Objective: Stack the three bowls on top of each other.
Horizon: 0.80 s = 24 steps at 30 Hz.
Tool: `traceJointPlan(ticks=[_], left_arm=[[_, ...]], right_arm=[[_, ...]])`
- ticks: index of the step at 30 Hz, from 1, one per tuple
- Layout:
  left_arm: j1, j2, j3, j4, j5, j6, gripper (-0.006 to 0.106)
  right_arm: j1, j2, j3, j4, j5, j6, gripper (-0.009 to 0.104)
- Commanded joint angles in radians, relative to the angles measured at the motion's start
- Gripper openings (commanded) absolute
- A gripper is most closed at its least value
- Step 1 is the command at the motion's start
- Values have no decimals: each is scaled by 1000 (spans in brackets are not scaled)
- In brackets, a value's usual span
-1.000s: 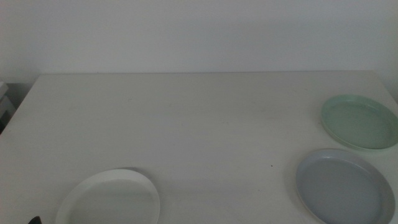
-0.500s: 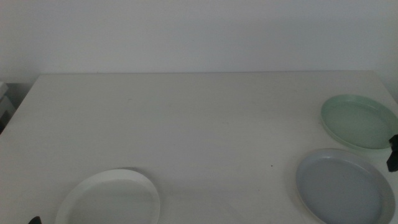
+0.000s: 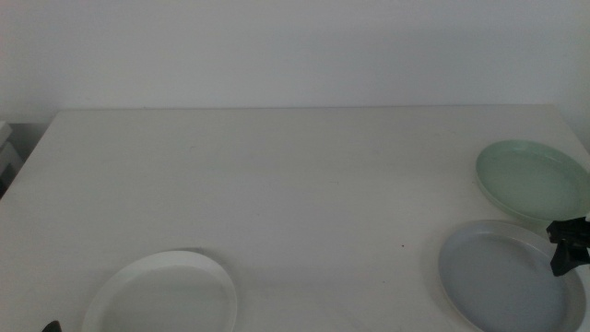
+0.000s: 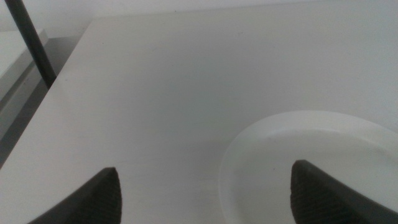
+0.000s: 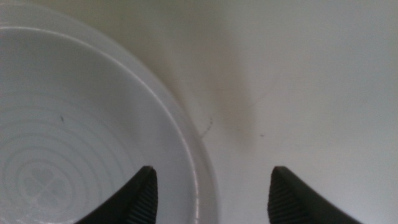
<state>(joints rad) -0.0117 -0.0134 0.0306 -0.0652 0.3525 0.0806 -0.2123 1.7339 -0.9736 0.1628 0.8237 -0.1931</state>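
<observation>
Three bowls sit apart on the white table. The white bowl (image 3: pixel 161 295) (image 4: pixel 311 162) is at the front left, the grey bowl (image 3: pixel 507 277) at the front right, and the mint green bowl (image 3: pixel 533 178) behind the grey one. My right gripper (image 3: pixel 567 247) (image 5: pixel 212 171) hangs open at the grey bowl's right rim; the right wrist view shows that bowl (image 5: pixel 74 124) with its rim running between the jaws. My left gripper (image 4: pixel 205 168) waits open at the front left corner, just short of the white bowl's near rim.
The table (image 3: pixel 277 175) ends at a pale wall behind. Its left edge runs close to the white bowl, and a dark post (image 4: pixel 31 40) stands beyond that edge in the left wrist view.
My right gripper has come in from the right edge and moved down and inward over the grey bowl's right rim. The bowls and the left arm have not moved.
</observation>
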Motion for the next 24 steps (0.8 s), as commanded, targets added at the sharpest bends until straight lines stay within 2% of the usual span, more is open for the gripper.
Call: traceJointPlan(ticks=[1, 8, 14, 19, 24], left_arm=[[0, -12, -4, -8, -71, -16, 94], [0, -12, -4, -8, -71, -16, 94], [0, -12, -4, -8, -71, -16, 94], [0, -12, -4, -8, -71, -16, 94], [0, -12, -4, -8, -71, -16, 94]], right_arm=[[9, -28, -31, 7, -9, -11, 41], [10, -2, -31, -4, -4, -14, 25], [10, 3, -31, -4, 6, -39, 0], [35, -32, -33, 8, 31, -43, -1], [126, -135, -54, 54, 48, -22, -1]])
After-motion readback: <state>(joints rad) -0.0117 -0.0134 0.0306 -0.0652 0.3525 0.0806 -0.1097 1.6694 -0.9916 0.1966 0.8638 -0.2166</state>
